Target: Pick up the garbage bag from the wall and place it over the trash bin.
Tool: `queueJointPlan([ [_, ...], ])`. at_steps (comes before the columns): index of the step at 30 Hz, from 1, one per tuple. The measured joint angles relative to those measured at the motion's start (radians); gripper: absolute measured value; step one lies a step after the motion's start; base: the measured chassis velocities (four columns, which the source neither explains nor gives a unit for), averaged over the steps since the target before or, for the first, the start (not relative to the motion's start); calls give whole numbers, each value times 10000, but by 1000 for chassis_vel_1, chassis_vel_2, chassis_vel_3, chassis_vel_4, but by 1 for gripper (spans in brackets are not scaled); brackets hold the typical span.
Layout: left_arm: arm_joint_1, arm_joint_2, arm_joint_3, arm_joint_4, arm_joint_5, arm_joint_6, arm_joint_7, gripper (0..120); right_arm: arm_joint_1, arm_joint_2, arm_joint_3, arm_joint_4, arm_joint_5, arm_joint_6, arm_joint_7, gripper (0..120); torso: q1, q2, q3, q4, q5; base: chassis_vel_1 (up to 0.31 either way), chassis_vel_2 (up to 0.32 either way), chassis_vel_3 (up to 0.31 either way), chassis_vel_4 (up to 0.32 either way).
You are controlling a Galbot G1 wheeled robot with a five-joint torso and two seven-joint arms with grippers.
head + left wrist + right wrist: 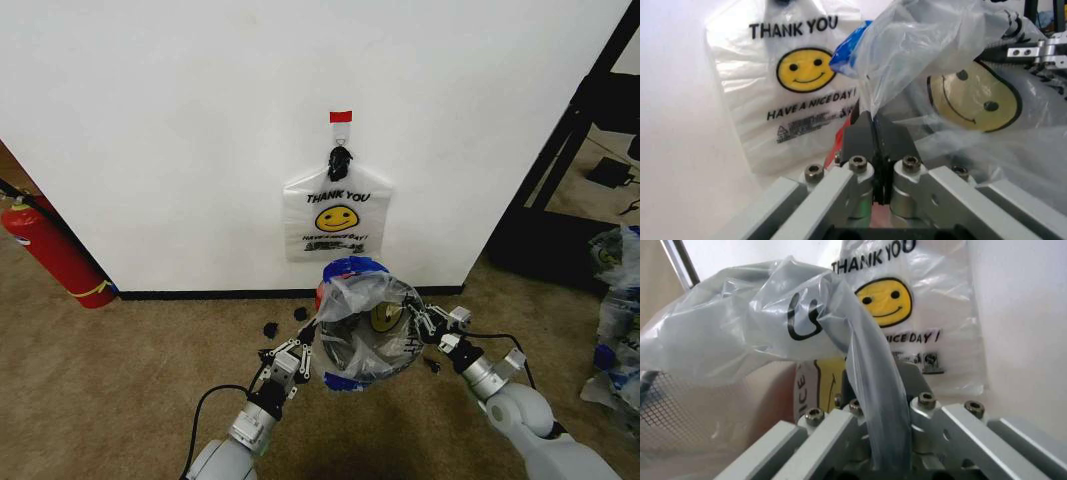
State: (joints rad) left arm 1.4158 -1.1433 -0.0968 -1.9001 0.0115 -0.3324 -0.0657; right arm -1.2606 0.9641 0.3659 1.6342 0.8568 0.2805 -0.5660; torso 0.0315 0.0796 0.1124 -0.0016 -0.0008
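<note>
Garbage bag (365, 320) between both claws

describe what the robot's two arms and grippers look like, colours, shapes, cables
Both arms are pale grey with rounded silvery metal wrist segments. The left gripper and right gripper are silver linkage frames with black joints. Up close, flat grey bars held by round silver bolts lead to dark finger pads. A black cable loops beside each forearm.

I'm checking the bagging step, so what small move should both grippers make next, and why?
Probably lower the garbage bag a little over the trash bin. The left gripper and right gripper each pinch a side, holding it spread over the bin, whose mesh shows through the plastic.
</note>
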Motion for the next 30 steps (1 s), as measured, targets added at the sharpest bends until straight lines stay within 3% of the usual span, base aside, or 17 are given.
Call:
queueJointPlan([
  [12,63,-29,37,27,-46,-363,102,0,84,-107,134,-227,1138,-552,-522,1,0,0,0,1,-1,0,0,0,0],
  [16,73,1,44,-47,-271,-660,217,19,66,-81,87,-321,1102,-602,-651,1,0,0,0,2,-1,0,0,0,0],
  [18,73,13,33,-64,-352,-764,301,22,72,-76,77,-368,1063,-603,-670,1,0,0,0,2,-1,0,0,0,0],
  [22,95,135,-86,-166,-872,-1346,972,40,218,-47,68,-735,827,-582,-703,1,0,0,0,1,0,0,0,0,0],
  [30,104,155,-105,-178,-949,-1426,1085,68,254,-39,70,-785,786,-555,-696,1,0,0,0,1,-1,0,0,0,0],
])
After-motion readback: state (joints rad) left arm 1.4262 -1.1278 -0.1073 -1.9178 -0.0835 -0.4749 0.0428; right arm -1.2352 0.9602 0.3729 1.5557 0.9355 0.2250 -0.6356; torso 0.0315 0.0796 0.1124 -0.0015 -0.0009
